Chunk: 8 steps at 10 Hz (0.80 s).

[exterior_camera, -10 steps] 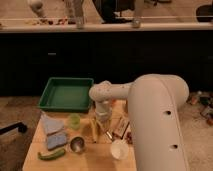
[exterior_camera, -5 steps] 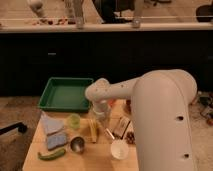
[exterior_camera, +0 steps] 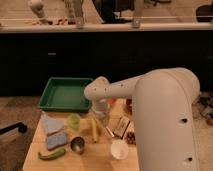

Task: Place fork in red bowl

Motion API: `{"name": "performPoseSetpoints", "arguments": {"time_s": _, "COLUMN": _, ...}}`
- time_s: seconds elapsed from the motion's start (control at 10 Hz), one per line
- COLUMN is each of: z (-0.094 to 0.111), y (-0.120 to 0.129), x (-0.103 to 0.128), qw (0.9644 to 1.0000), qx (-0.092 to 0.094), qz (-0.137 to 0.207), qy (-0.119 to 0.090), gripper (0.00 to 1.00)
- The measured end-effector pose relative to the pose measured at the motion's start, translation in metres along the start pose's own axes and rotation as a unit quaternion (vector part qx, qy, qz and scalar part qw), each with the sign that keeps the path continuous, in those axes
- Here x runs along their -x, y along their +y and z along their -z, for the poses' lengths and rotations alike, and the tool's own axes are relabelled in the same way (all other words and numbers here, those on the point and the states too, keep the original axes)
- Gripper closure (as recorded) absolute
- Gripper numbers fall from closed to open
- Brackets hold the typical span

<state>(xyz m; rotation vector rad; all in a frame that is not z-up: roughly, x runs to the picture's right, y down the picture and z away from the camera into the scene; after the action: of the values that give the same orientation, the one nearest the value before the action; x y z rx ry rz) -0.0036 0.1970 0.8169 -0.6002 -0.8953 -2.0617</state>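
My gripper (exterior_camera: 101,119) hangs from the white arm's wrist (exterior_camera: 98,92) over the middle of the wooden table (exterior_camera: 35,150), just above the top end of the yellow banana (exterior_camera: 94,129). A thin pale utensil, apparently the fork (exterior_camera: 109,132), is held in the gripper, right of the banana. Only a dark red edge of the red bowl (exterior_camera: 129,105) shows at the back right, mostly hidden behind my arm.
A green tray (exterior_camera: 65,93) sits at the table's back left. A small green cup (exterior_camera: 74,120), blue cloth (exterior_camera: 52,133), green pepper (exterior_camera: 50,154), steel cup (exterior_camera: 77,144), white cup (exterior_camera: 119,149) and snack packet (exterior_camera: 122,126) lie around the banana.
The arm's wrist and gripper have shifted slightly to the left. Apart from the fork, the things on the table have not moved.
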Motion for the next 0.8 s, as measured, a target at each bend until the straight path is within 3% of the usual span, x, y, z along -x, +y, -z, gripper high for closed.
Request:
{"name": "performPoseSetpoints", "arguments": {"time_s": 0.5, "z": 0.022, "y": 0.026, "x": -0.014, "qw": 0.9986, "qx": 0.028, "qz": -0.043, "qy": 0.01, "gripper": 0.86}}
{"name": "performPoseSetpoints", "arguments": {"time_s": 0.8, "z": 0.033, "y": 0.042, "x": -0.036, "qw": 0.997, "qx": 0.051, "qz": -0.057, "qy": 0.005, "gripper": 0.86}}
